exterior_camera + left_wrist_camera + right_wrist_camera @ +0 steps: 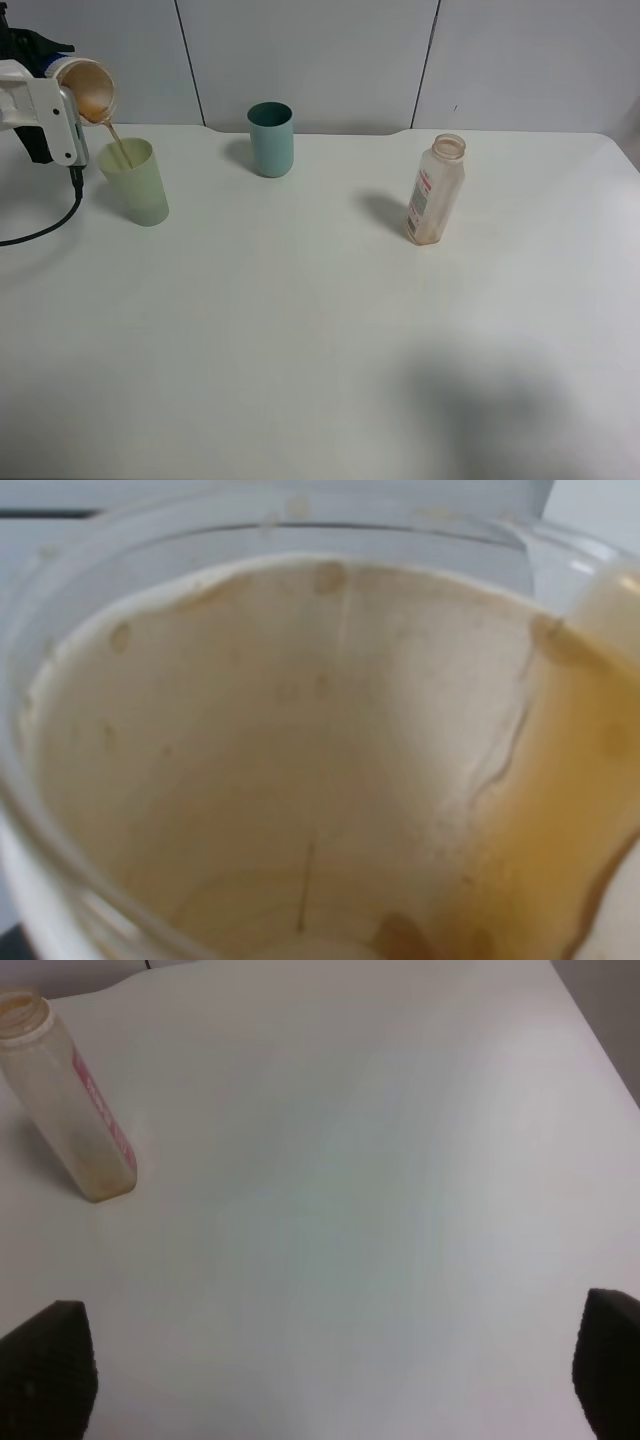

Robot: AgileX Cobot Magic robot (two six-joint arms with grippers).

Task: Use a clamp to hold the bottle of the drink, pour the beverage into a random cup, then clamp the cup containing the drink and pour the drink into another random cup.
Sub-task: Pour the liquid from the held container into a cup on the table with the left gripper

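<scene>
Held cup: the short white cup (86, 88) with a tan inside is tipping steeply over the pale yellow-green tumbler (134, 181), at the tabletop's (320, 340) far left.
Beverage: thin brown liquid (116, 144) is streaming from the cup's lip into the tumbler; more is pooling along the cup's lower wall (560, 810).
Bottle: the clear labelled bottle (436, 190) is standing uncapped, right of centre, looking nearly empty.
Teal tumbler (270, 139): standing upright at the back, contents unseen.
Left claw (62, 112): clamping the tilted cup.
Right claw (330, 1370): its fingers (45, 1375) are spreading wide apart, holding nothing, above bare tabletop near the bottle.
</scene>
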